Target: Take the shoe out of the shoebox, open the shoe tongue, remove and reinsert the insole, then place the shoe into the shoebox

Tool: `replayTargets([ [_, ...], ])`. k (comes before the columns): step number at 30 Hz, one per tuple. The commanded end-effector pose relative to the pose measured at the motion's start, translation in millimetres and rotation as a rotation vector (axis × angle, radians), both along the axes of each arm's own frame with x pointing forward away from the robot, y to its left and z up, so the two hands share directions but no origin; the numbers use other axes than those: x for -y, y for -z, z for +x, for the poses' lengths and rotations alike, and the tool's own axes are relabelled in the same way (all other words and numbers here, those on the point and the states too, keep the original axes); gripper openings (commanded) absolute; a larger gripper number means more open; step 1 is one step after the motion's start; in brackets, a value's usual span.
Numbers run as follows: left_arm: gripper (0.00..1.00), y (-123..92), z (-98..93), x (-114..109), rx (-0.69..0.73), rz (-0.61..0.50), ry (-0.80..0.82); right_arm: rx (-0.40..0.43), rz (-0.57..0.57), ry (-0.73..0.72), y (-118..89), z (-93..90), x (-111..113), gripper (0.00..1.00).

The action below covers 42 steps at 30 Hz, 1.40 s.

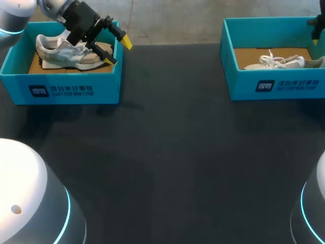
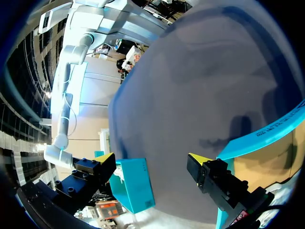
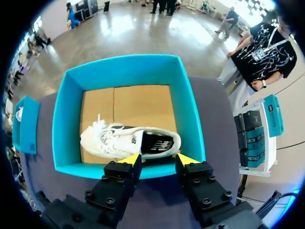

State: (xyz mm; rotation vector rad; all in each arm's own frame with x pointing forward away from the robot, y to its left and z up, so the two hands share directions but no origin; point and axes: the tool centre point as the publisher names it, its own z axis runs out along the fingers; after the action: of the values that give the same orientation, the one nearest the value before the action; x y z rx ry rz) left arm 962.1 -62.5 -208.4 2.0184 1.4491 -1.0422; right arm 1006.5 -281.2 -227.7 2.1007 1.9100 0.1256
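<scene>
Left shoebox: teal walls, brown cardboard floor, and a dark blue label with white print on the front wall.
Right shoebox: the same teal, with the same brown floor.
Shoe in the left shoebox: white and pale grey panels with beige areas.
Shoe in the right shoebox: white upper and white laces, with a black patch bearing a small white mark.
Table: uniform dark grey, no pattern.
Left gripper: black body, bright yellow tips.
Right gripper: black body, bright yellow tips.
Left arm: silver-grey housing with a light blue ring.
</scene>
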Motion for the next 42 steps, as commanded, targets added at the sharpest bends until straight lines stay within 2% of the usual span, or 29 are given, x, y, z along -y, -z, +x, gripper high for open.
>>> replayTargets([
  [1,1.0,-0.6,0.3,0.0,0.0,0.003,0.002,0.051,-0.003,-0.035,-9.9,-24.3,-17.9,0.47],
  [10,1.0,-0.6,0.3,0.0,0.0,0.003,0.002,0.062,0.001,-0.137,-29.5,-71.2,-66.2,0.5],
  [17,1.0,-0.6,0.3,0.0,0.0,0.003,0.002,0.037,0.01,-0.232,-35.9,-108.0,-101.1,0.58],
  [19,1.0,-0.6,0.3,0.0,0.0,0.003,0.002,0.028,0.018,-0.265,-34.2,-116.3,-111.3,0.65],
  [21,1.0,-0.6,0.3,0.0,0.0,0.003,0.002,0.016,0.036,-0.293,-29.3,-122.8,-118.6,1.0],
  [40,1.0,-0.6,0.3,0.0,0.0,0.003,0.002,0.016,0.036,-0.293,-29.3,-122.8,-118.6,1.0],
  [42,1.0,-4.2,-2.6,-6.8,0.018,0.013,0.0,0.016,0.036,-0.293,-29.3,-122.8,-118.6,1.0],
])
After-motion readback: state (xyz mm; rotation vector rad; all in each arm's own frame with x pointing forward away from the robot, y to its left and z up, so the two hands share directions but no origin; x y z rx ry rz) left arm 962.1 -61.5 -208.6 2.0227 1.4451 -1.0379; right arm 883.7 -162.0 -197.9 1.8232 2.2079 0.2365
